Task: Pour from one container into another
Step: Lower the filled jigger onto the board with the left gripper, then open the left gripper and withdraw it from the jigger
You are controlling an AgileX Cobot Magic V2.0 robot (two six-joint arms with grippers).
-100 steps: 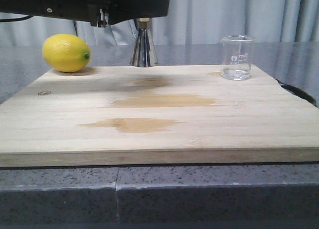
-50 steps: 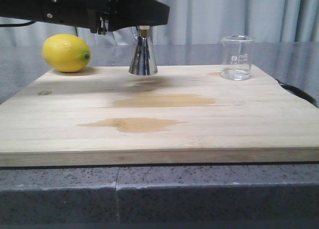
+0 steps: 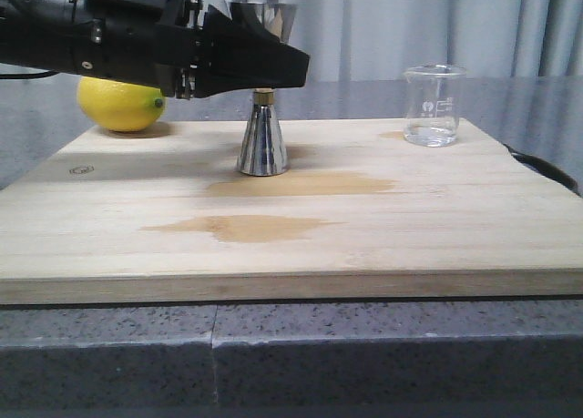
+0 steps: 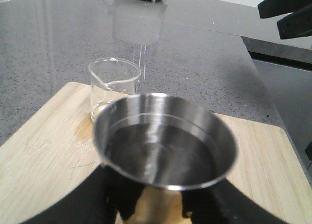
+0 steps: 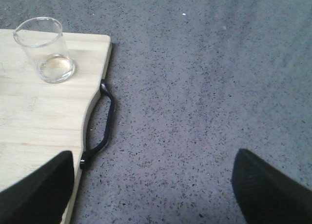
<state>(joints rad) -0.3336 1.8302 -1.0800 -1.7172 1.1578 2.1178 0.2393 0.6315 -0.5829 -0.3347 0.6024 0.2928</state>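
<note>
The steel jigger [image 3: 262,143] stands upright on the wooden board [image 3: 364,245], left of the middle. My left gripper [image 3: 270,72] is shut on its brass waist. In the left wrist view the jigger's open top cup [image 4: 163,141] fills the frame above the black fingers [image 4: 97,194]. The clear glass beaker [image 3: 434,106] stands at the board's far right corner with a little clear liquid in its bottom; it also shows beyond the jigger [image 4: 114,82] and in the right wrist view [image 5: 45,49]. My right gripper [image 5: 153,194] hangs open over the grey counter beside the board, holding nothing.
A yellow lemon [image 3: 120,96] lies at the board's far left corner, behind my left arm. Damp patches [image 3: 241,227] mark the middle of the board. A black handle [image 5: 105,121] sticks out from the board's right edge. Grey speckled counter [image 5: 204,87] surrounds the board.
My left gripper has lowered the jigger nearly straight down from above the board. Its base is now on the board, and its upper cup shows above the gripper.
</note>
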